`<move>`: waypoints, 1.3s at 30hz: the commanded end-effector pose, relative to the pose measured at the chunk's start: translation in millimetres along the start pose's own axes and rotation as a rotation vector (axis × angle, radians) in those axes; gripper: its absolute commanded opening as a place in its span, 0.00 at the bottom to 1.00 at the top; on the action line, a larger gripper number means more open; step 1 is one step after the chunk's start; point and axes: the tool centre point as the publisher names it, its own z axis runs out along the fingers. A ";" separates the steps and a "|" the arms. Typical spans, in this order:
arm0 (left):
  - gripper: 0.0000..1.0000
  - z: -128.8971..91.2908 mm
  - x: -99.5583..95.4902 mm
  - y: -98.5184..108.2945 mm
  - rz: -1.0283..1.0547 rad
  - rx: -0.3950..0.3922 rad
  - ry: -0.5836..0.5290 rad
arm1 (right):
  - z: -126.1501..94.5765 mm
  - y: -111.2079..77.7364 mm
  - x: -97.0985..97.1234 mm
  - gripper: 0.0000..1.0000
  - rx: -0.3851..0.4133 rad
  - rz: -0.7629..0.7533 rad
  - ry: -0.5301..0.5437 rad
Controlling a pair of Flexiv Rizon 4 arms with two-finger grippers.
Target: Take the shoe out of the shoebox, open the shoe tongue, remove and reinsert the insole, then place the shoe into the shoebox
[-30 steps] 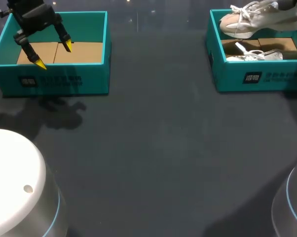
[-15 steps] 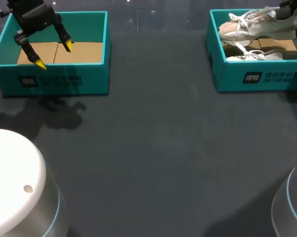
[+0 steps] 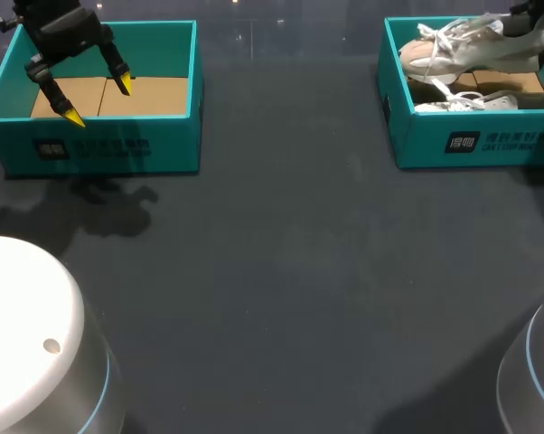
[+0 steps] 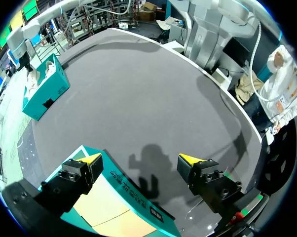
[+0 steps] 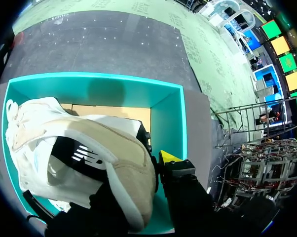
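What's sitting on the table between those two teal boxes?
Nothing: in the head view, only bare dark table stretches between the left box and the right box.

We're looking at a dark grey table (image 3: 290,271) with two teal boxes sitting straight on it: an open box (image 3: 109,149) at the far left and the shoebox (image 3: 471,145) at the far right. They're well apart, with a wide stretch of tabletop between them.
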 end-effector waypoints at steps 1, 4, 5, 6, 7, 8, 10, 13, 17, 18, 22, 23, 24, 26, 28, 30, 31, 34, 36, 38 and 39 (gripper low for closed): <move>1.00 -0.5 -0.1 0.1 0.000 -0.001 0.002 | 17.0 3.6 3.0 0.00 0.005 0.000 -0.004; 1.00 -0.5 -0.1 0.1 0.000 -0.001 0.002 | 25.4 2.2 2.1 0.00 0.009 0.001 -0.009; 1.00 -0.5 -0.1 0.1 0.000 -0.001 0.002 | 28.0 1.7 1.6 0.00 0.009 0.001 -0.009; 1.00 -0.5 -0.1 0.1 0.000 -0.001 0.002 | 31.0 1.1 1.8 0.00 0.011 0.003 -0.011; 1.00 -0.5 -0.1 0.1 0.000 -0.001 0.002 | 34.2 0.6 2.1 0.00 0.015 0.002 -0.009; 1.00 -0.5 -0.1 0.1 0.000 -0.001 0.002 | 37.5 0.2 2.2 0.00 0.017 0.003 -0.004; 1.00 -0.5 -0.1 0.1 0.000 -0.001 0.002 | 44.1 -0.4 3.2 0.00 0.026 0.002 0.003; 1.00 -0.5 -0.1 0.1 0.000 -0.001 0.002 | 53.3 -0.3 2.8 0.00 0.049 0.004 0.002; 1.00 -0.5 -0.1 0.1 0.000 -0.001 0.002 | 63.2 1.6 4.8 0.00 0.053 -0.014 0.011; 1.00 -0.5 -0.1 0.1 0.000 -0.001 0.002 | 65.2 2.3 5.5 0.00 0.054 -0.019 0.013; 1.00 -0.5 -0.1 0.1 0.000 -0.001 0.002 | 72.6 5.7 7.8 0.00 0.057 -0.035 0.027; 1.00 -0.5 -0.1 0.1 0.000 -0.001 0.002 | 74.6 6.5 8.1 0.00 0.058 -0.035 0.038; 1.00 -0.5 -0.1 0.1 0.000 -0.001 0.002 | 76.9 7.4 8.1 0.00 0.060 -0.034 0.039; 1.00 -0.5 -0.1 0.1 0.000 -0.001 0.002 | 79.4 8.2 8.8 0.00 0.065 -0.035 0.055; 1.00 -0.5 -0.1 0.1 0.000 -0.001 0.002 | 83.1 8.7 9.5 0.00 0.074 -0.036 0.055; 1.00 -0.5 -0.1 0.1 0.000 -0.001 0.002 | 85.0 8.2 10.1 0.00 0.078 -0.034 0.061; 1.00 -0.5 -0.1 0.1 0.000 -0.001 0.002 | 85.7 7.6 10.5 0.00 0.080 -0.034 0.062; 1.00 -0.5 -0.1 0.1 0.000 -0.001 0.002 | 87.3 4.8 11.6 0.00 0.088 -0.030 0.063; 1.00 -0.5 -0.1 0.1 0.000 -0.001 0.002 | 89.2 2.1 13.0 0.00 0.098 -0.026 0.060; 1.00 -0.5 -0.1 0.1 0.000 -0.001 0.002 | 90.8 -0.6 14.1 0.00 0.104 -0.024 0.060; 1.00 -0.5 -0.1 0.1 0.000 -0.001 0.002 | 91.5 -2.1 14.6 0.00 0.108 -0.022 0.063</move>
